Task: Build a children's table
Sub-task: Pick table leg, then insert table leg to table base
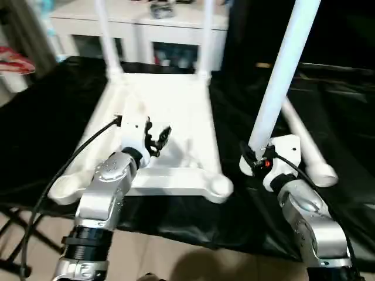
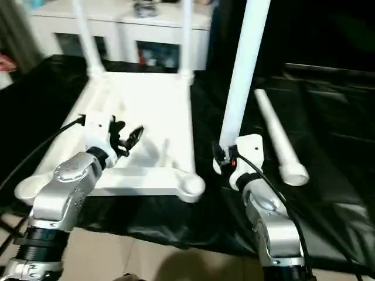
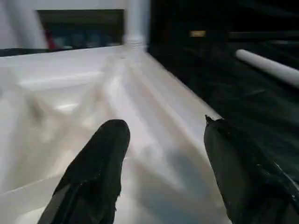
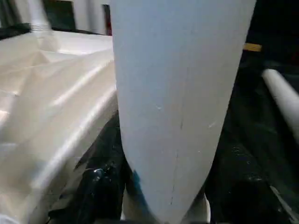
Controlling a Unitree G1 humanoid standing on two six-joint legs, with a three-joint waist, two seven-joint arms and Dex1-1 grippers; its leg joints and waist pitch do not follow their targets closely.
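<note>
The white table top [image 1: 176,99] lies upside down on the black sheet, ribbed side up. Two white legs [image 1: 108,41] [image 1: 205,41] stand upright in its far corner sockets. Its near sockets [image 1: 220,186] [image 1: 61,188] hold nothing. My left gripper [image 1: 158,139] hovers open over the underside, with nothing between its fingers [image 3: 100,163]. My right gripper [image 1: 258,161] is shut on the lower end of a third leg [image 1: 281,76]. That leg stands nearly upright, just right of the near right socket. A further leg [image 2: 278,140] lies flat on the sheet behind it.
A white cabinet [image 1: 146,23] with glass doors stands behind the black-sheeted table [image 1: 47,117]. The table's front edge runs just below the table top, with pale floor [image 1: 176,257] beyond it. Dark sheet stretches to the right of the lying leg.
</note>
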